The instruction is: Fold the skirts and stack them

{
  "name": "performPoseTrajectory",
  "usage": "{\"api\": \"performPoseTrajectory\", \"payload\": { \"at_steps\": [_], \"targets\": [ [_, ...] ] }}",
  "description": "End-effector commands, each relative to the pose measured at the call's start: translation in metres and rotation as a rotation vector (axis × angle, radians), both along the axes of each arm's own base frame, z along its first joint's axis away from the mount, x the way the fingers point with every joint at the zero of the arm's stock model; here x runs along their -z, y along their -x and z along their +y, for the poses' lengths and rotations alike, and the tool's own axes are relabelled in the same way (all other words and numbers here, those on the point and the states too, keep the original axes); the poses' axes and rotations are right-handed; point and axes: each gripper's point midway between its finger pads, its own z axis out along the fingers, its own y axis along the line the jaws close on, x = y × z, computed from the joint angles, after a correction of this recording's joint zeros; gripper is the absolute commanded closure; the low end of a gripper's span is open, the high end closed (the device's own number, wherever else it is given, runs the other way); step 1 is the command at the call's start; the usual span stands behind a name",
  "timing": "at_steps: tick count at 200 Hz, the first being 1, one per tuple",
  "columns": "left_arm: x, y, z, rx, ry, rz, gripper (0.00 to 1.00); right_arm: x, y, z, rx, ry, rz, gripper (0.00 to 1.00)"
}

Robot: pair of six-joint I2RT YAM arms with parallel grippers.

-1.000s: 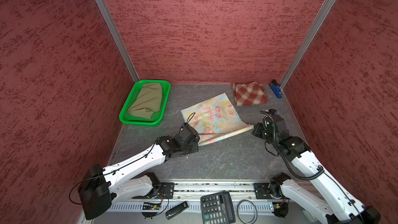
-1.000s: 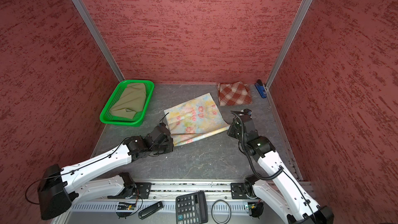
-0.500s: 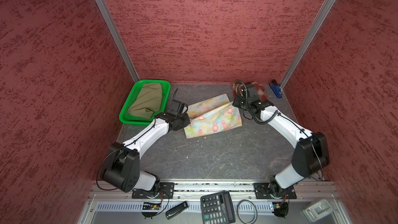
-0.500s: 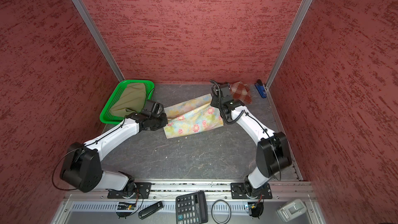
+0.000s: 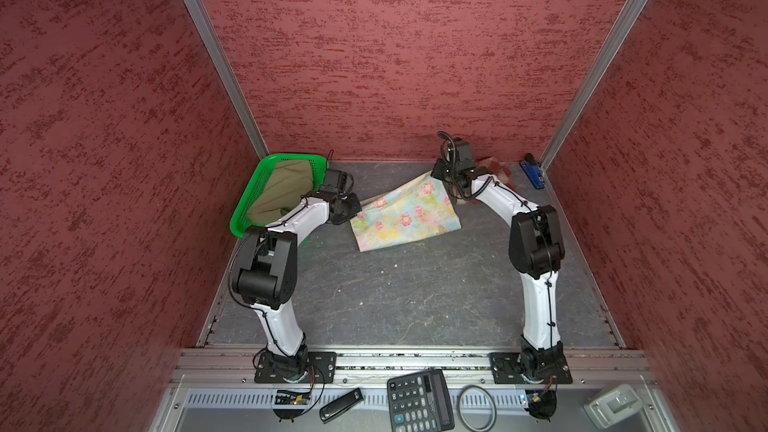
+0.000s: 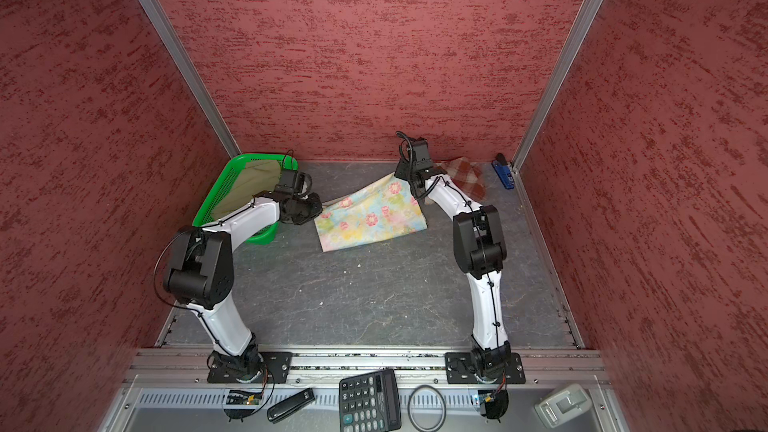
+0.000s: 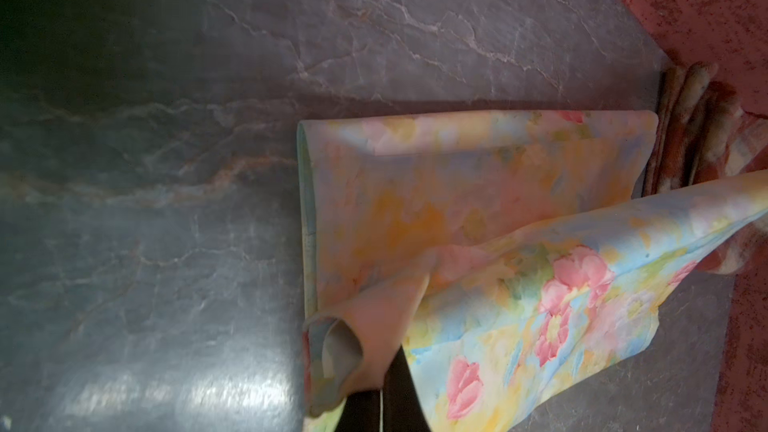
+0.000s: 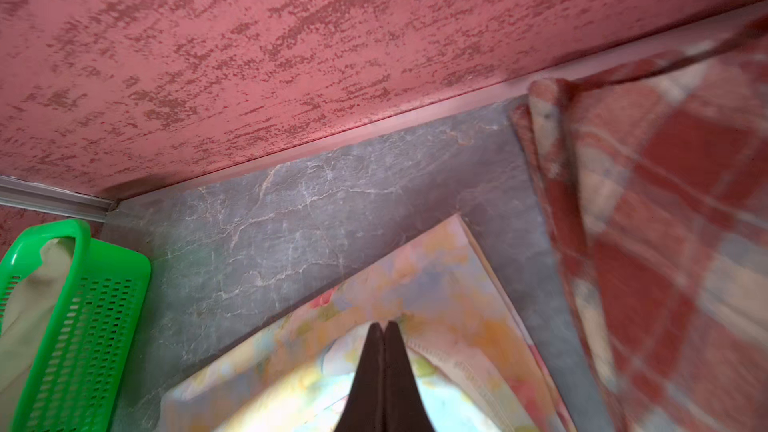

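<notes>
Within the last second both hands have gone from the edge of the flat-spread floral skirt (image 5: 405,218) nearest 6 o'clock to the 12 o'clock end of the desk (image 5: 415,284), taking that edge with them. The skirt now lies doubled, its flowered side up and its upper layer not yet laid flat. I judge the first fold nearly made; the edge must be set down and let go.

The left hand (image 7: 392,376) is closed tight on the skirt's 9 o'clock corner, low beside the green basket (image 5: 249,201). The right hand (image 8: 384,334), fingers pressed together on the cloth, holds the 1 o'clock corner raised off the desk, just beside the folded plaid skirt (image 6: 465,176) in the 1 o'clock corner. Both arms have elbows high and forearms stretched toward 12 o'clock.

The olive skirt (image 5: 282,189) lies in the basket at 10 o'clock, not yet folded.
</notes>
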Motion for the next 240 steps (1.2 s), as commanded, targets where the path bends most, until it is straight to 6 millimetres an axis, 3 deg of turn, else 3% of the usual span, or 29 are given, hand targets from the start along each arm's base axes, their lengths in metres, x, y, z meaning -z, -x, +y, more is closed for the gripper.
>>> {"api": "performPoseTrajectory", "payload": {
  "at_steps": [1,15,24,35,46,60,78,107,130,167,212,240],
  "targets": [
    [0.014,-0.024,0.005,-0.002,-0.023,-0.006,0.99,0.000,-0.027,0.005,-0.019,-0.031,-0.041,1.00],
    [0.028,-0.035,0.007,-0.019,-0.034,0.018,0.89,0.018,-0.040,0.009,-0.030,-0.039,-0.024,1.00],
    [0.032,-0.041,0.008,-0.029,-0.035,0.022,0.78,0.023,-0.045,0.011,-0.039,-0.039,-0.026,0.78],
    [0.032,-0.045,0.008,-0.042,-0.040,0.012,0.54,0.024,-0.048,0.012,-0.043,-0.037,-0.033,0.47],
    [0.025,-0.048,0.006,-0.041,-0.038,-0.005,0.34,0.016,-0.046,0.010,-0.043,-0.032,-0.041,0.30],
    [0.009,-0.048,0.003,-0.033,-0.063,-0.040,0.14,0.002,-0.038,0.004,-0.033,-0.013,-0.062,0.18],
    [-0.014,-0.042,-0.003,-0.014,-0.080,-0.091,0.00,-0.019,-0.022,-0.004,-0.034,0.016,-0.096,0.10],
    [-0.037,-0.021,-0.024,0.062,-0.132,-0.148,0.00,-0.022,0.014,-0.013,-0.047,0.035,-0.058,0.10],
    [-0.034,-0.003,-0.052,0.165,-0.168,-0.162,0.02,-0.022,0.049,-0.027,-0.018,0.033,-0.042,0.11],
    [-0.015,0.004,-0.096,0.324,-0.161,-0.152,0.07,-0.035,0.096,-0.052,0.036,0.014,-0.014,0.11],
    [0.007,-0.010,-0.153,0.448,-0.148,-0.124,0.07,-0.059,0.133,-0.086,0.112,-0.035,-0.039,0.11],
    [0.033,-0.013,-0.171,0.476,-0.166,-0.076,0.08,-0.071,0.150,-0.097,0.136,-0.028,-0.055,0.11]
  ]
}}
